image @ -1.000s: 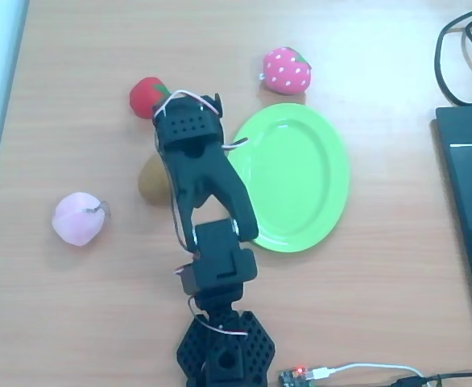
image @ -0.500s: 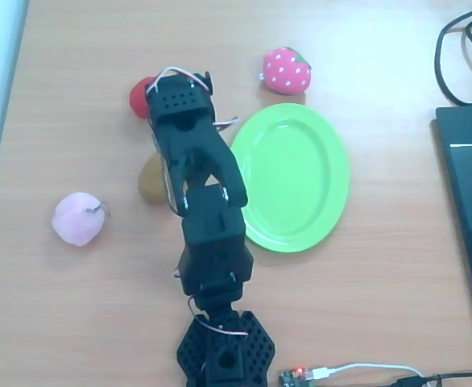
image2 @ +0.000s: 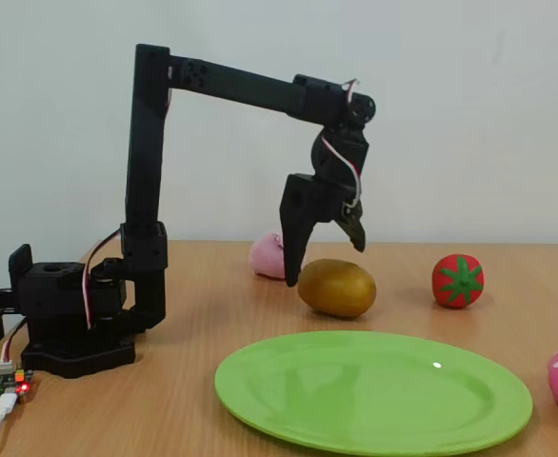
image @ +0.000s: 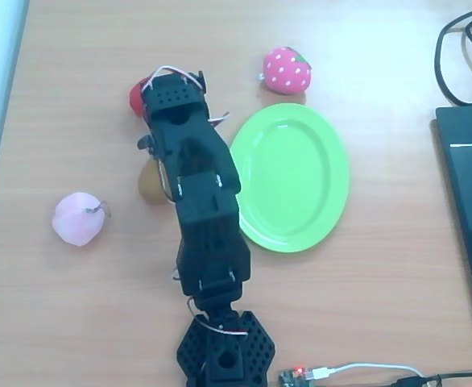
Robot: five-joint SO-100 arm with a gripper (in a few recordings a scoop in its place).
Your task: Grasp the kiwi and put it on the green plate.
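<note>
The kiwi (image2: 336, 288) is an olive-brown egg shape lying on the wooden table behind the green plate (image2: 374, 392). My gripper (image2: 325, 255) hangs just above it and is open. One fingertip reaches down beside the kiwi's left end, and the other stays higher, over its right half. Nothing is held between the fingers. From overhead, the black arm (image: 192, 157) covers most of the kiwi (image: 148, 182), so only its left edge shows. The lime-green oval plate (image: 300, 173) lies just right of the arm with nothing on it.
A red tomato (image: 138, 93) peeks out beyond the wrist and a pink strawberry (image: 287, 71) lies past the plate. A pale pink peach (image: 78, 218) sits to the left. A laptop (image: 468, 210) and cables (image: 461, 56) occupy the right edge. The arm's base (image: 222, 351) stands at the near edge.
The arm has stretched forward and swung slightly left, bringing the wrist over the kiwi. It now hides more of the kiwi and the red tomato.
</note>
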